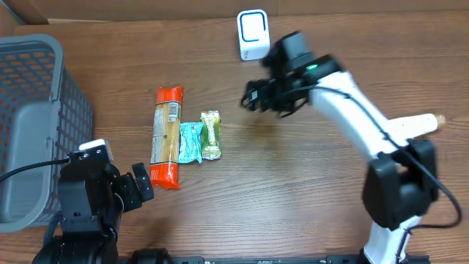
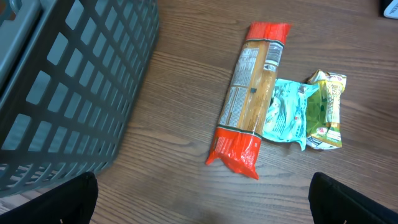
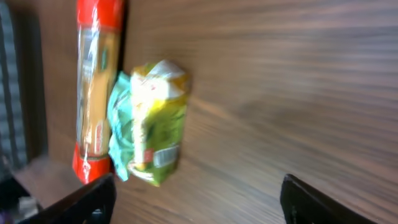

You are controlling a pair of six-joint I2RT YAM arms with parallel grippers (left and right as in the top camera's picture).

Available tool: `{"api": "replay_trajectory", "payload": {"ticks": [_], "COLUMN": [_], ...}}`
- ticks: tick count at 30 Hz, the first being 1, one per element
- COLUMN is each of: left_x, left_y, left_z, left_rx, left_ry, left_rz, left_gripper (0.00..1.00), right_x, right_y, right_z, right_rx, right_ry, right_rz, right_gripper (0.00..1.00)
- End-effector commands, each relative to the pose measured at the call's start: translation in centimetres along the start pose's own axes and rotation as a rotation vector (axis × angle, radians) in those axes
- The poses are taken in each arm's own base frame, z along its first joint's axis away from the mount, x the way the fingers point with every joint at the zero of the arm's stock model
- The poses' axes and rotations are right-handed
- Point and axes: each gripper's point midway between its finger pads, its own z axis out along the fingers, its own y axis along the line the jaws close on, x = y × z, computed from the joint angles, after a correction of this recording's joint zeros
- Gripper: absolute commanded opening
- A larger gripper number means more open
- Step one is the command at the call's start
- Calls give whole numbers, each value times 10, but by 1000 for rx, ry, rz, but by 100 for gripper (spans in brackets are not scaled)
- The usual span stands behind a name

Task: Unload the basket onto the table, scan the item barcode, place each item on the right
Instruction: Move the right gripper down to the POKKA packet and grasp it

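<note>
Both jaws stand open, empty. The green packet [image 1: 211, 136] lies toward the desk's [image 1: 293, 198] near-left corner from the jaws of my right arm [image 1: 352, 110], long axis far-to-near; my left arm [image 1: 88, 194] sits farther.

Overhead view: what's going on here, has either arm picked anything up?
Nothing is held yet. The left pincer is open and empty beside the grey plastic mesh basket. The right pincer, also open, hangs above the wooden table between the white barcode scanner and the items. A long orange-ended pasta packet, a teal wrapper and a green-yellow snack packet lie side by side, untouched.
</note>
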Motion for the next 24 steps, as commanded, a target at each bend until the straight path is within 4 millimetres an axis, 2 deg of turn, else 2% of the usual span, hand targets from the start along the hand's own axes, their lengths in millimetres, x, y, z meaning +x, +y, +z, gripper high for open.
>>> {"api": "replay_trajectory", "payload": {"ticks": [1,5,10,14,17,20,22,24], "left_x": [0,0,0,0,0,0,0,0], "left_y": [4,4,4,4,4,4,4,4], "left_z": [0,0,0,0,0,0,0,0], "left_rx": [-20,-20,-20,-20,-20,-20,-20,-20], "left_ry": [-3,-3,-3,-3,-3,-3,-3,-3], "left_rz": [-14,-14,-14,-14,-14,-14,-14,-14], "left_gripper": [100,100,100,100,100,99,100,99], "right_x": [22,43,53,53,55,57,56,57], "right_y": [15,39,34,23,0,-17,-21,-12], "right_z": [38,80,100,99,94,87,84,84], "right_rx": [-3,-14,49,103,210,245,230,145], "right_ry": [71,118,132,129,130,157,168,197], "right_rz": [11,-68,-91,-82,-43,-4,0,-73], "right_gripper": [79,68,59,56,55,56,55,55]}}
